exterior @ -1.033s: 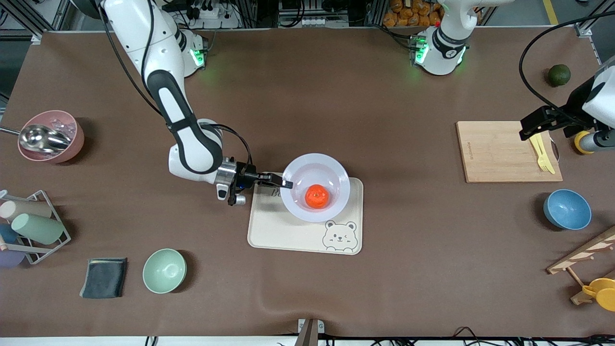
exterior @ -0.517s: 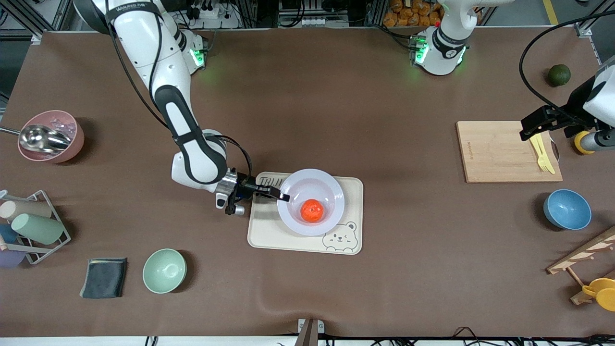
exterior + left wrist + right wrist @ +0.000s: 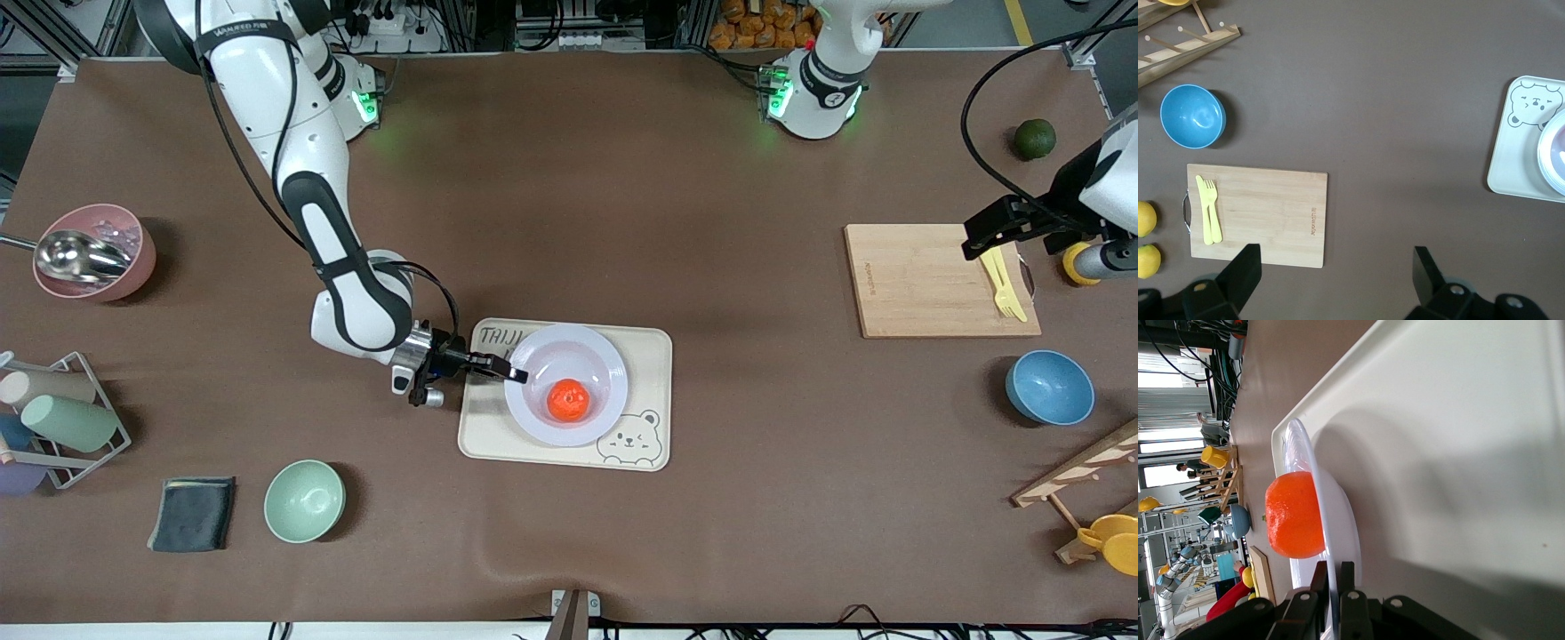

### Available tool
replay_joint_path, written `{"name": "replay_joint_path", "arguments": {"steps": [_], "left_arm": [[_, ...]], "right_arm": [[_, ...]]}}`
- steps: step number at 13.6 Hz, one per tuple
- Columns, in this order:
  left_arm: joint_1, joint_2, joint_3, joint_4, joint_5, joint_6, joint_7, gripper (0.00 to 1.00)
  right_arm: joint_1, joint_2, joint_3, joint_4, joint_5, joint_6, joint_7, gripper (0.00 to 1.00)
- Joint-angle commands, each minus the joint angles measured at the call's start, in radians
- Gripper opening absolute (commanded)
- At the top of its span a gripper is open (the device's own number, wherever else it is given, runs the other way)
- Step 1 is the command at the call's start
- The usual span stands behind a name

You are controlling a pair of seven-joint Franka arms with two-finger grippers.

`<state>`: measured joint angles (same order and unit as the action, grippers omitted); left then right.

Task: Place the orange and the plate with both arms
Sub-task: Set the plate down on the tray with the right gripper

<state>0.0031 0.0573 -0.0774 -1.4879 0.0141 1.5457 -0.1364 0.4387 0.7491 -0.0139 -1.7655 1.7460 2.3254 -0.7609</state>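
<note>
Orange (image 3: 569, 400) sits in the well of the plate (image 3: 566, 354), and the plate lies over the cream bear tray (image 3: 498, 436) near the middle of the tabletop (image 3: 569, 196). The right pincer (image 3: 514, 373) is pinched narrow on the plate's rim at the edge toward the right arm's end of the tabletop; the right wrist view shows the rim (image 3: 1313, 463) clamped between the two fingers (image 3: 1346, 583), with the orange (image 3: 1293, 515) just inside it. Whether the plate rests flat on the tray or is held slightly clear of it cannot be told. The left pincer (image 3: 1335, 267) hangs wide and empty over the bamboo cutting board (image 3: 916, 280) that carries a yellow fork (image 3: 1003, 284), and that arm waits. The step in hand appears to be setting the loaded plate down on the tray. The next move probably calls for lowering the rim until the plate sits level, parting the fingers, and drawing out sideways without tipping the plate or rolling the fruit.
</note>
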Motion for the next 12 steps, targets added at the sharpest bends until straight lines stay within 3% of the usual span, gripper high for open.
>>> {"name": "replay_joint_path", "arguments": {"steps": [1,12], "left_arm": [[-0.003,-0.017,-0.001,-0.012,-0.013,-0.002,-0.003,1.0],[-0.002,-0.03,-0.015,-0.005,-0.014,-0.002,-0.002,1.0]], "right_arm": [[-0.014,0.018,0.012,0.023,0.02,-0.003,-0.009,0.26],[-0.015,0.021,0.009,0.017,0.006,0.003,0.005,0.44]]}}
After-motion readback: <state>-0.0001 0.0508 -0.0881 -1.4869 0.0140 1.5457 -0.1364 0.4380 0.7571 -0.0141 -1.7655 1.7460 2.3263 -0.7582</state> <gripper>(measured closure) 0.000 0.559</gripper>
